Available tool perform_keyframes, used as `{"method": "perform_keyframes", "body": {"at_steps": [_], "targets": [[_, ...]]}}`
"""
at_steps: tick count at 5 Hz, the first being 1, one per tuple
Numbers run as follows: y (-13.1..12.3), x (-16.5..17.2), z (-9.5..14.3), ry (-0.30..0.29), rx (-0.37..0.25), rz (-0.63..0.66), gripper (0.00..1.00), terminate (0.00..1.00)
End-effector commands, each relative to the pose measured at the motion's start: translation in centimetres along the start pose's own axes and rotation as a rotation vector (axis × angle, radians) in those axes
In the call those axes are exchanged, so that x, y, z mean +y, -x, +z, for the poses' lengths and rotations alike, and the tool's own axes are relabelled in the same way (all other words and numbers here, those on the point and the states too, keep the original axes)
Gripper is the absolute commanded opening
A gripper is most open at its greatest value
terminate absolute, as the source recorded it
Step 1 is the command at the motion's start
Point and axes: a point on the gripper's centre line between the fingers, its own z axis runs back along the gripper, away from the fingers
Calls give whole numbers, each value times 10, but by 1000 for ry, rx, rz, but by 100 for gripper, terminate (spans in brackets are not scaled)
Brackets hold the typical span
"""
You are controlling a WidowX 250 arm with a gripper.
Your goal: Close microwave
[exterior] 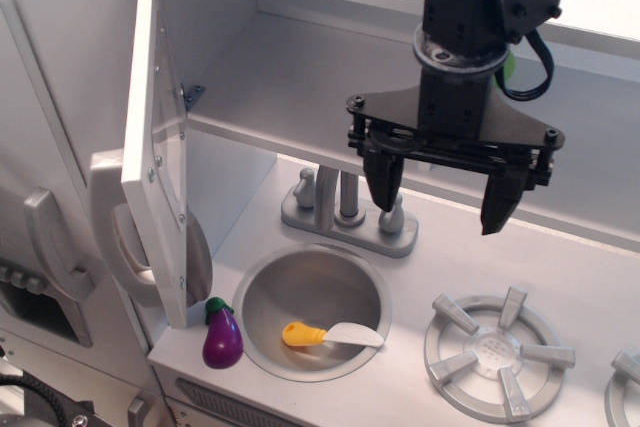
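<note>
The arm above the gripper [442,195] is running off the top edge. The microwave [155,147] door is swinging edge-on toward the camera, so its window is showing only as a thin sliver, but its handle can be made out. The faucet [345,209] is losing its upper spout behind the shelf. At the counter's right edge, a second burner [625,387] is getting cropped — only a sliver is showing.
</note>
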Motion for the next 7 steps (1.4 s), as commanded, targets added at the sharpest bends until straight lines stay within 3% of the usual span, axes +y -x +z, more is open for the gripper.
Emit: {"method": "perform_keyframes", "body": {"at_steps": [1, 2, 3, 4, 5, 6, 7], "targets": [[0, 0, 0, 0, 0, 0, 100, 0], [-2, 13, 51, 80, -37, 13, 100, 0], [-7, 33, 95, 118, -50, 40, 100, 0], [-25, 72, 134, 117, -99, 86, 100, 0], [-27, 108, 139, 58, -92, 121, 100, 0], [-25, 138, 129, 51, -64, 135, 100, 0], [-18, 164, 104, 82, -32, 152, 100, 0]]}}
